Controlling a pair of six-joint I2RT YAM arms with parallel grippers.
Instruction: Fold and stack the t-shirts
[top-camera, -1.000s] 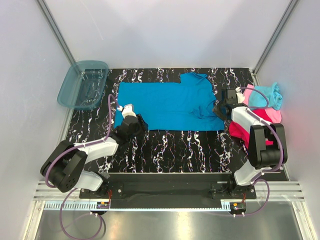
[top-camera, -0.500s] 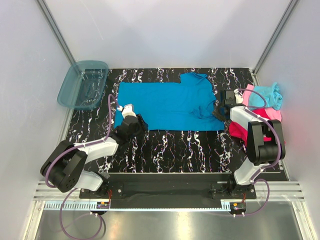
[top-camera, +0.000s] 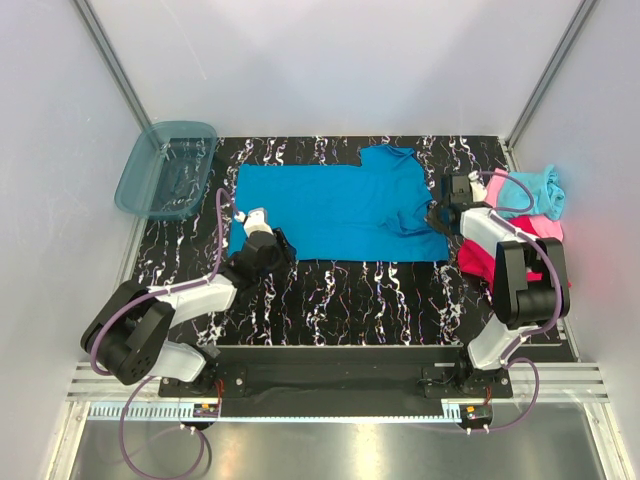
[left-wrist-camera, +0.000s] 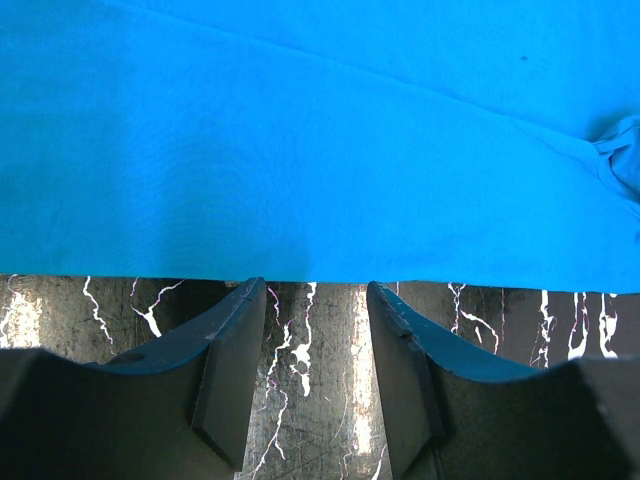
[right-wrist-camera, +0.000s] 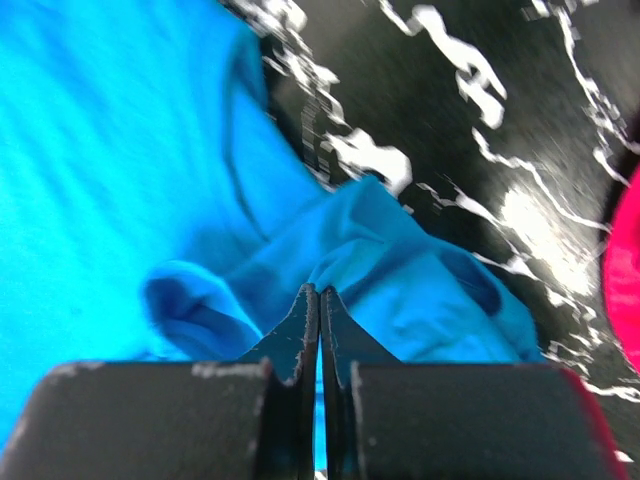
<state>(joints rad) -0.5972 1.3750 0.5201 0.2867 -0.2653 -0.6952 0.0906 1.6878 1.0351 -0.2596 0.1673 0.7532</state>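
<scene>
The blue t-shirt (top-camera: 335, 210) lay spread flat across the far half of the black marbled counter (top-camera: 340, 300), its body reaching toward the left edge and its collar end toward the right edge. At that right end the cloth was bunched into soft folds. The right fingers (right-wrist-camera: 308, 315) were pressed fully together with their tips down in those folds; they appeared to have a pinch of the blue cloth between them, though the wrist view was blurred there.

The left fingers (left-wrist-camera: 235, 330) stood about half open just short of the shirt's near hem, toward the counter's left side, with bare counter between them and nothing held.

Against the right edge sat a pile of other tees: a magenta-red t-shirt (top-camera: 478, 258) nearest, a light pink t-shirt (top-camera: 499, 184) and a light aqua t-shirt (top-camera: 538, 190) farther back. The right arm reached across this pile and hid part of it. A translucent teal bin (top-camera: 165, 170) rested at the far-left corner, overhanging the left edge, well apart from both arms.
</scene>
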